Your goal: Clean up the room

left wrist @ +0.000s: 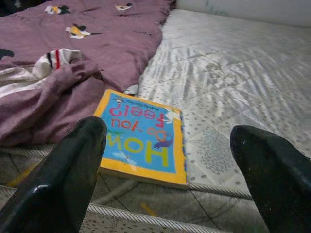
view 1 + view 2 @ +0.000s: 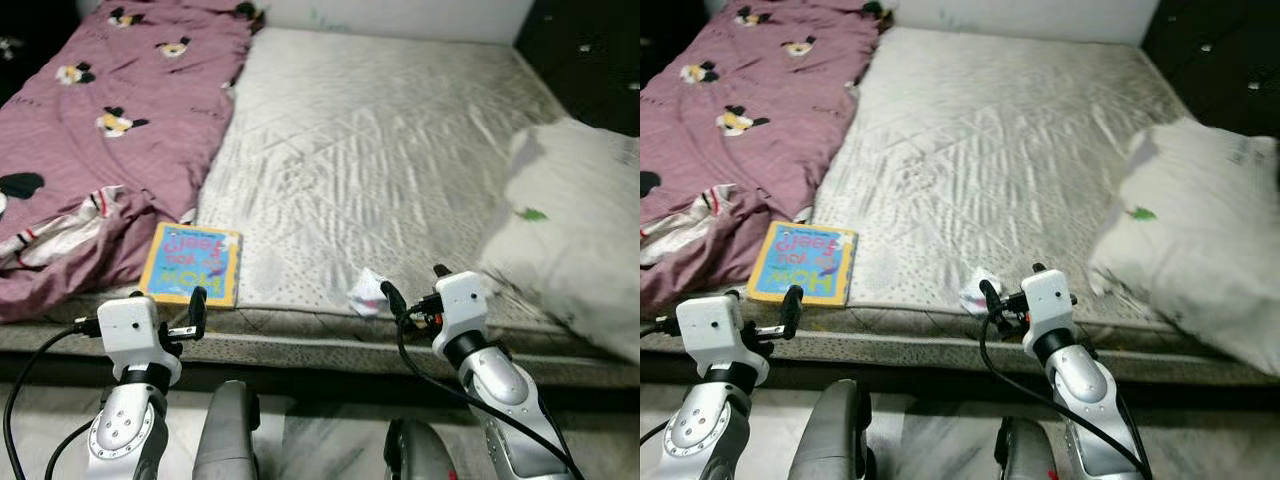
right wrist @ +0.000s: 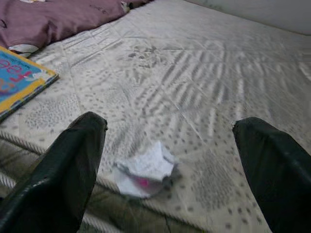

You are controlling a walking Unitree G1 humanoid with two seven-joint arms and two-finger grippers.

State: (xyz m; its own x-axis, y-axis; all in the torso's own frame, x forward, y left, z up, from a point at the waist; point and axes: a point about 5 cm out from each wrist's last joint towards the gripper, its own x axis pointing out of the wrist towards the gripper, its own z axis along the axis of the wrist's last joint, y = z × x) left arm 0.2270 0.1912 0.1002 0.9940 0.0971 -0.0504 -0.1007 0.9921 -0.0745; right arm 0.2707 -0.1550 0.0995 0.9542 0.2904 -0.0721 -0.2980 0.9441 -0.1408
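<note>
Mattress (image 2: pixel 400 150): lying bare. Blanket (image 2: pixel 110 120): bunching at its left. Book (image 2: pixel 192 263): sitting near front edge, before released left hand (image 1: pixel 165 160). Crumpled paper (image 3: pixel 144 169): sitting before released right hand (image 3: pixel 170 160); risking being nudged off the edge.

From my station, the two head cameras look forward and steeply down from above the near edge of the pale quilted mattress (image 2: pixel 400 150), taking in its full surface up to the far wall. Both eye views share this scene; the right eye's picture sits slightly offset. The left wrist camera sits low and close at that same near edge, facing along the mattress toward the blue-and-yellow picture book (image 1: pixel 143 138), which also appears in both eye views near the mattress's near-left corner. The right wrist camera is equally low, facing the crumpled white paper scrap (image 3: pixel 145 171) at the near edge; the book's corner enters its frame, overlapping the left wrist's coverage.
</note>
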